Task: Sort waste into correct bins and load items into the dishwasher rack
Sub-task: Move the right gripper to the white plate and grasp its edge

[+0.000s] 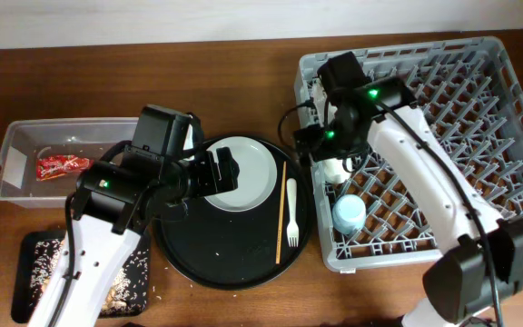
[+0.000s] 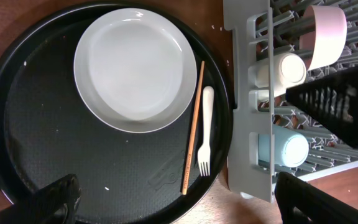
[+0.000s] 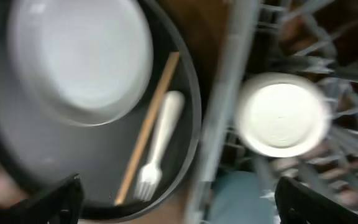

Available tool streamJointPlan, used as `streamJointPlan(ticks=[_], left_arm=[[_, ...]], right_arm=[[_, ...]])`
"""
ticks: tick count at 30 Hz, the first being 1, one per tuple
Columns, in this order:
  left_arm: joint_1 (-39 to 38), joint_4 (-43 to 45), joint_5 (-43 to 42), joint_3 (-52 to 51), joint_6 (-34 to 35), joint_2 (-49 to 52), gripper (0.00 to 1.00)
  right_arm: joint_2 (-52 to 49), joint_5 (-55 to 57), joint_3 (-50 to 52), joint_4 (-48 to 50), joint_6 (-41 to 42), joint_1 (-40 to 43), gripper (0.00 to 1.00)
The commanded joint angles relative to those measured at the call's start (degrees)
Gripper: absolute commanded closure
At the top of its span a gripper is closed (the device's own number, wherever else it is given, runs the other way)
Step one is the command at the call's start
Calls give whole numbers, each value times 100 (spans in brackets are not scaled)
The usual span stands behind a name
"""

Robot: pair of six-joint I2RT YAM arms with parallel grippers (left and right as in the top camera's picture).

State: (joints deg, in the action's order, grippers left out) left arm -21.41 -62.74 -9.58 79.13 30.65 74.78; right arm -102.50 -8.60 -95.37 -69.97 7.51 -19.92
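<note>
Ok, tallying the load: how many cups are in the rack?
2: the cream cup and the light blue cup, both at the rack edge nearest the round tray. A pinkish vessel behind could be another.

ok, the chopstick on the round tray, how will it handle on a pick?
Probably stiff and light: the chopstick looks like a thin straight wooden rod. It lies flat on the round black tray, so getting under it may be hard and it could slide or roll. The fork lies close beside it and is likely to get nudged.
</note>
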Motion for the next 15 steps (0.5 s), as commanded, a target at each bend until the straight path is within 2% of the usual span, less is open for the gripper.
streamJointPlan(ticks=[1, 6, 10, 13, 15], left_arm=[[20, 11, 42, 105, -72, -98, 1], [20, 11, 42, 105, -72, -98, 1], [20, 11, 42, 105, -72, -98, 1], [20, 13, 39, 105, -70, -98, 1], [20, 15, 39, 105, -70, -98, 1]], right_arm=[[164, -1239, -140, -11, -22, -44, 3], [162, -1244, -129, 291, 201, -109, 4], [87, -1187, -127, 479, 201, -564, 3], [-70, -448, -127, 621, 667, -935, 3], [-221, -404, -122, 741, 699, -1130, 4]])
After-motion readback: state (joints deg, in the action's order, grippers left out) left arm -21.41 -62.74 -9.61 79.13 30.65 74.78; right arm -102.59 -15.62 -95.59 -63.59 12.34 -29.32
